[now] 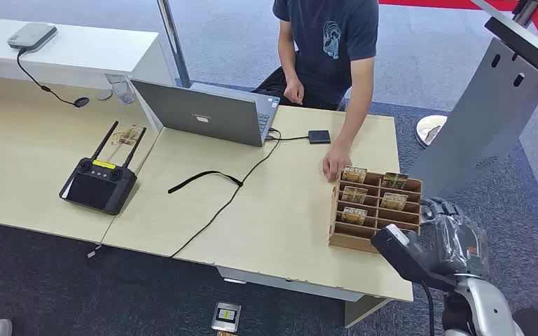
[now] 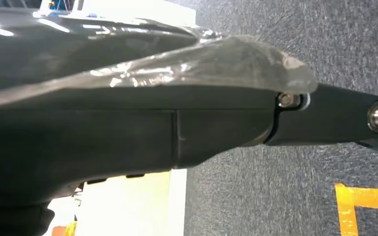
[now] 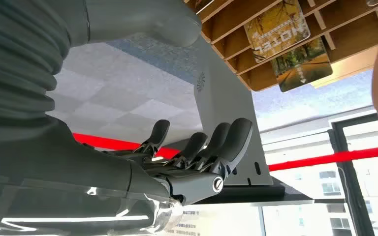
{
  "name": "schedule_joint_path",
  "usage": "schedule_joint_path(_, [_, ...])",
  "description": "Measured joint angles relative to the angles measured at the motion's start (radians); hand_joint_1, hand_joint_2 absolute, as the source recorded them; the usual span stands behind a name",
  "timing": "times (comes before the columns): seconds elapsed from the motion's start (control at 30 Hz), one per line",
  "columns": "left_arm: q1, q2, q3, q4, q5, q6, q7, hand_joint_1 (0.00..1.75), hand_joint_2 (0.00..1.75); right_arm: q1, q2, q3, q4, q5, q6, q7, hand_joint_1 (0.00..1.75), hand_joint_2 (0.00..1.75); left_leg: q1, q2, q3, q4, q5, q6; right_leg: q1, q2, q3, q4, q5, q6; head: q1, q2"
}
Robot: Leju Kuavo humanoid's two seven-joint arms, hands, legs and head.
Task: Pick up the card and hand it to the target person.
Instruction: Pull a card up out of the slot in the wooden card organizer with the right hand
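The desk (image 1: pixel 266 217) carries a wooden card rack (image 1: pixel 375 210) at its right edge. Hotel cards (image 1: pixel 354 173) are stood in its slots. A person's hand (image 1: pixel 335 166) is rested at the rack's far corner. The right hand (image 3: pixel 197 157) is held beside the rack, fingers loosely spread, nothing in it. The left hand's state cannot be told.

We see a light wooden desk (image 1: pixel 280 210) standing on grey-blue carpet (image 1: pixel 434 49), with a second desk (image 1: pixel 21 154) joined to it on the left. Far left, a white counter (image 1: pixel 91 49) runs along behind them. On the right stands a grey metal barrier post (image 1: pixel 483 119), and red tape (image 1: pixel 427 3) stretches across the far side. Yellow marking (image 2: pixel 359 201) lies on the carpet, and daylight comes through tall windows (image 3: pixel 320 187)
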Motion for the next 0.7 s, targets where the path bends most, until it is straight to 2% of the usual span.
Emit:
schedule_joint_path(0.2, [-0.001,0.001,-0.005,-0.001,0.006,0.003,0.012,0.0,0.0,-0.048,0.043,0.028,0.087,-0.013,-0.017,-0.035,0.68,1.75,0.0,0.001,0.001,-0.001,0.0,0.0,0.0,0.001,0.0,-0.001,0.001,0.0,0.0,0.0])
schedule_joint_path(0.37, [0.0,0.0,-0.002,-0.003,0.015,0.007,0.01,0.0,0.0,-0.082,0.07,0.05,0.172,-0.026,-0.027,-0.053,0.75,1.75,0.0,0.001,0.001,-0.001,0.0,0.0,0.0,0.001,0.001,-0.001,0.001,0.0,0.0,0.0])
schedule_joint_path(0.57, [0.0,-0.001,0.001,-0.003,0.027,0.016,0.011,0.0,0.0,-0.108,0.081,0.064,0.262,-0.05,-0.052,-0.071,0.79,1.75,0.0,0.0,0.002,-0.001,0.0,0.0,0.0,0.0,0.002,-0.001,0.0,0.0,0.0,0.0])
schedule_joint_path(0.7, [0.0,-0.002,0.001,-0.004,0.034,0.019,0.012,0.0,0.0,-0.113,0.083,0.07,0.296,-0.066,-0.067,-0.073,0.75,1.75,0.0,0.0,0.002,-0.001,0.0,0.0,0.0,0.0,0.002,-0.001,0.0,0.0,0.0,0.0])
